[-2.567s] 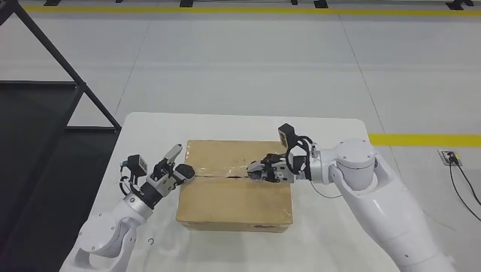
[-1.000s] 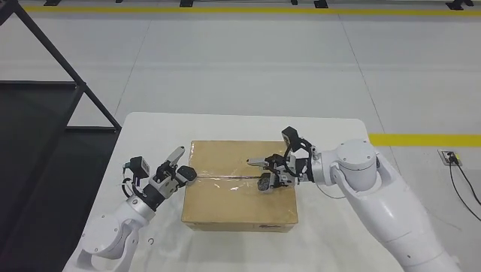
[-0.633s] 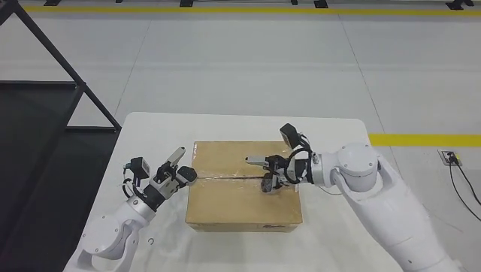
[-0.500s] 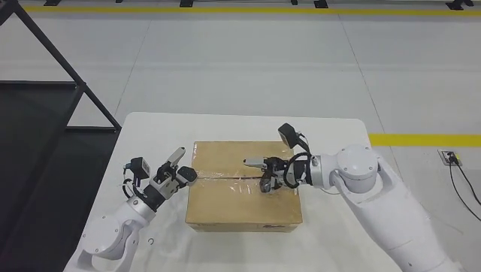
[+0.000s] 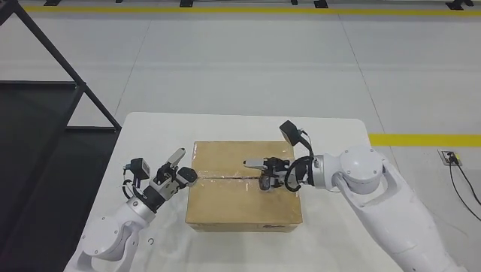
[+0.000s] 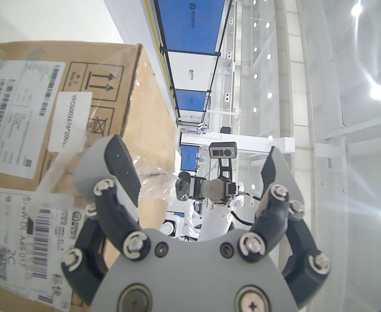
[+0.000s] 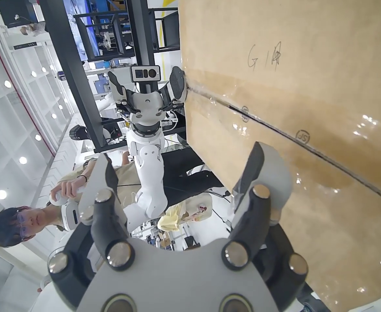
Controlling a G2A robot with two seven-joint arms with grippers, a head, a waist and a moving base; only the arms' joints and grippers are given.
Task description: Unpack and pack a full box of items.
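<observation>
A closed brown cardboard box (image 5: 244, 193) sits in the middle of the white table (image 5: 150, 133), its top seam sealed with clear tape. My left gripper (image 5: 183, 164) stands open at the box's left end, where one pad (image 6: 122, 167) touches the labelled end face (image 6: 63, 98) at the tape. Over the top seam my right gripper (image 5: 258, 173) is open, and one finger (image 7: 258, 170) lies on the box top (image 7: 307, 82). The left gripper (image 7: 146, 85) shows farther off in the right wrist view at the box's far edge.
A black metal frame (image 5: 75, 99) stands off the table's left side. Bare table surface lies behind the box and to its right (image 5: 331, 133). The box's front face has bare table in front of it.
The box has slid a little to the right on the table. My right gripper opened over the seam and drew slightly back; the left gripper followed the box's left end.
</observation>
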